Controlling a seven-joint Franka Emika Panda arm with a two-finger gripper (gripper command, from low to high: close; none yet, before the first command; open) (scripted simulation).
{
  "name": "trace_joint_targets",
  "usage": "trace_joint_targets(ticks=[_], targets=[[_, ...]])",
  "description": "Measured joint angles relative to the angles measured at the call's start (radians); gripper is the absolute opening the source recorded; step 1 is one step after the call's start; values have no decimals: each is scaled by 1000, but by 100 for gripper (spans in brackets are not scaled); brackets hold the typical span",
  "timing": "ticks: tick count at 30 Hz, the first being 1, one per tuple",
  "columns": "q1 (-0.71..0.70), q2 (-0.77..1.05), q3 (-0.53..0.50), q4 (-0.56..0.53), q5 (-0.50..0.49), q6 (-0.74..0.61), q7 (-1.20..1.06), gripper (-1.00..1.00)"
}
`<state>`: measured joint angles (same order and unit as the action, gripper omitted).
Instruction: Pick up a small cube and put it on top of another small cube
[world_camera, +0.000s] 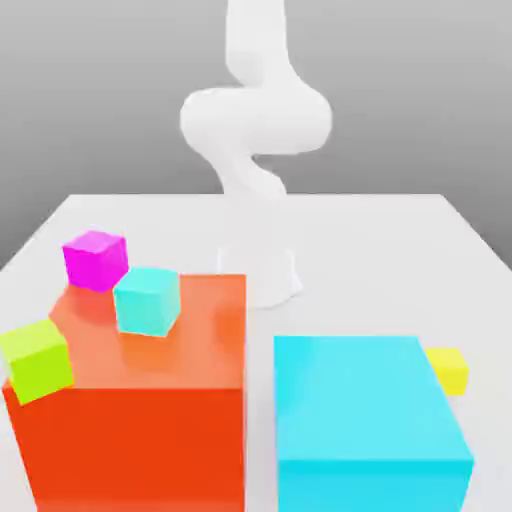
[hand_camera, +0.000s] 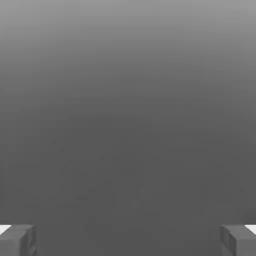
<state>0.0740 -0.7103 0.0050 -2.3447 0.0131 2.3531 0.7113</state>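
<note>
The small yellow cube rests on the white table, just behind the big cyan block on the exterior view's right. A small cyan cube sits on top of the big red block. A small magenta cube stands at that block's far corner, and a lime cube at its near corner on the exterior view's left. The white arm rises at the back of the table. In the hand view my gripper is open, its fingertips far apart with nothing between them.
The big red and cyan blocks fill the front of the table with a narrow gap between them. Bare white tabletop lies behind the blocks around the arm's base.
</note>
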Motion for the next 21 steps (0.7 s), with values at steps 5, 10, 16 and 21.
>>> trace_joint_targets(ticks=[5,10,16,21], targets=[[151,189,20,-93,26,111,-185,0],[278,370,63,-182,50,217,-362,0],[402,587,141,-290,45,346,-550,0],[510,771,193,-376,-47,455,-640,0]])
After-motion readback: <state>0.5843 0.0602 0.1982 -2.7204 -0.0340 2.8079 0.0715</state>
